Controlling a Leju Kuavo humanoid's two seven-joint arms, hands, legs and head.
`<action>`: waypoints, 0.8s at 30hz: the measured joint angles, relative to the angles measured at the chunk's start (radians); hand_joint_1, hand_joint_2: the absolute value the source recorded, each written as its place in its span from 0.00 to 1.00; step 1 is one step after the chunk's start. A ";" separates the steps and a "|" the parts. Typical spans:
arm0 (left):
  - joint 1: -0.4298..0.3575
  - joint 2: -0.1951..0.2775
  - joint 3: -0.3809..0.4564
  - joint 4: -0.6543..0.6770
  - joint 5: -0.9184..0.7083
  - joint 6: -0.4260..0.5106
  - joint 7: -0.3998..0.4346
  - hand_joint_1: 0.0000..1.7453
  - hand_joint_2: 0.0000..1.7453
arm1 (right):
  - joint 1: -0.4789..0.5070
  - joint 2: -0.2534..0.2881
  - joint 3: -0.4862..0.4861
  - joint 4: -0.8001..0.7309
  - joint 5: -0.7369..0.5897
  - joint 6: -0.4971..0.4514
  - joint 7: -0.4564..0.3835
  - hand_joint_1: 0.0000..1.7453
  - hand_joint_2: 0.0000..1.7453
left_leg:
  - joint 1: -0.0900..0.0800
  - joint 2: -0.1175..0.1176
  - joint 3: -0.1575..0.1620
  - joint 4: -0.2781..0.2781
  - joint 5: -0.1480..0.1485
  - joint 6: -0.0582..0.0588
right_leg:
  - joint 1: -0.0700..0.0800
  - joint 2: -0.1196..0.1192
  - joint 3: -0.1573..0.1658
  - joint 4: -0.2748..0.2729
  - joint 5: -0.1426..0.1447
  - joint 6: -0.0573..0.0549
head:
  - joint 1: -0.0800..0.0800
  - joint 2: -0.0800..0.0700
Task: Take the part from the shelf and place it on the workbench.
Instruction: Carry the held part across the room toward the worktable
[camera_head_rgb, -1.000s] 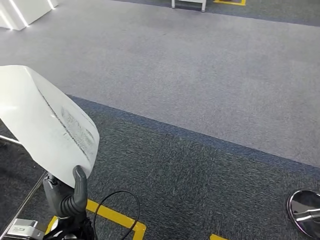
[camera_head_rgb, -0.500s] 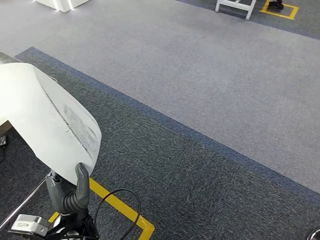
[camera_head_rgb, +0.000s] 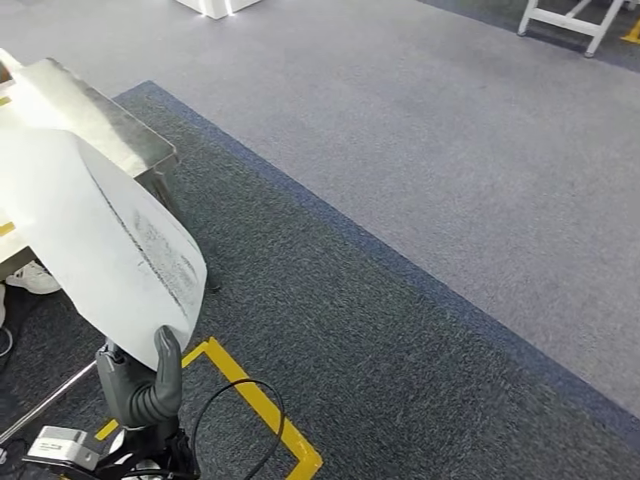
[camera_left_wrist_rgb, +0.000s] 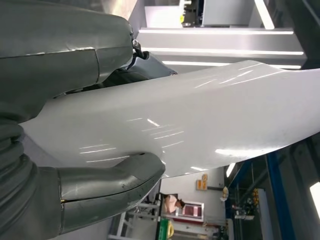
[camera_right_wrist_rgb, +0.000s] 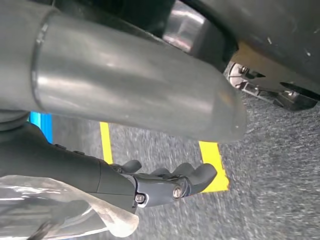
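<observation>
A large white curved part (camera_head_rgb: 98, 250) with dark scuff marks fills the lower left of the head view. My left hand (camera_head_rgb: 140, 385) grips it by its lower edge, thumb up against the panel. In the left wrist view the glossy part (camera_left_wrist_rgb: 211, 115) lies between the thumb (camera_left_wrist_rgb: 113, 185) and the rest of the hand. A metal workbench (camera_head_rgb: 83, 110) stands at the upper left, partly hidden behind the part. My right hand (camera_right_wrist_rgb: 158, 185) hangs over the carpet with its dark fingers stretched out and nothing in them.
Yellow floor tape (camera_head_rgb: 256, 405) and a black cable (camera_head_rgb: 226, 420) lie by my left arm. A person's white shoe (camera_head_rgb: 30, 278) is under the workbench. White frame legs (camera_head_rgb: 566, 20) stand far right, a white block (camera_head_rgb: 215, 6) at the top. Light grey carpet (camera_head_rgb: 423, 120) stretches ahead.
The whole view has swung round, so the camera has turned. The workbench has come into sight at the upper left. The part stays in my left hand's grip.
</observation>
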 joint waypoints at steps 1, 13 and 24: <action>-0.001 0.000 0.000 0.002 0.000 0.000 0.000 1.00 1.00 | 0.001 0.000 -0.001 0.000 0.001 0.001 0.001 0.00 0.00 | 0.002 0.011 -0.033 0.065 -0.026 -0.003 | 0.002 -0.017 0.002 0.000 -0.003 -0.003 | 0.000 0.000; -0.007 -0.002 -0.001 0.013 0.001 -0.001 0.000 1.00 1.00 | -0.007 0.001 -0.004 -0.003 0.006 0.000 -0.002 0.00 0.00 | -0.009 0.065 0.079 -0.167 0.091 0.046 | 0.009 -0.105 0.033 0.021 -0.061 0.038 | 0.006 0.000; -0.011 -0.002 -0.002 0.023 0.000 0.002 0.000 1.00 1.00 | -0.001 0.000 -0.014 -0.003 0.009 -0.001 -0.003 0.00 0.00 | -0.001 -0.084 0.083 -0.158 0.080 0.034 | -0.003 0.081 -0.022 0.012 0.007 0.035 | 0.017 0.000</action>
